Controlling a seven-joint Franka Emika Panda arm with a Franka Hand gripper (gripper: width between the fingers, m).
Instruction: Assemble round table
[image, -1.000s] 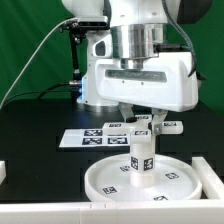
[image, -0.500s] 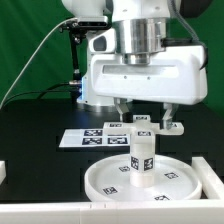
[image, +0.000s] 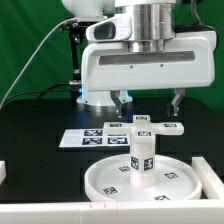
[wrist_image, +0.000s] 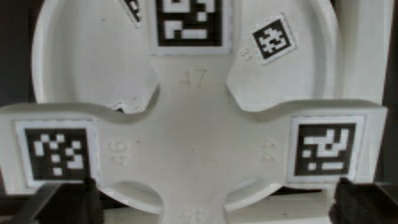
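Exterior view: the jaws (image: 148, 98) hang open and empty in the upper middle, above the cross piece (image: 160, 127) lying on top of the upright cylinder. The cylinder (image: 141, 160) stands upright in the disc (image: 105, 180), lower centre; a low sweep might knock it over

Wrist view: the cross piece (wrist_image: 196, 125) fills the frame, nothing gripped

— Filling the wrist view? White cross-shaped piece (wrist_image: 205, 120), square tags on both side arms (one more tag on the far arm, others on the disc).

— And the near edge? Two dark fingertips (wrist_image: 57, 203), spread apart, touching nothing.
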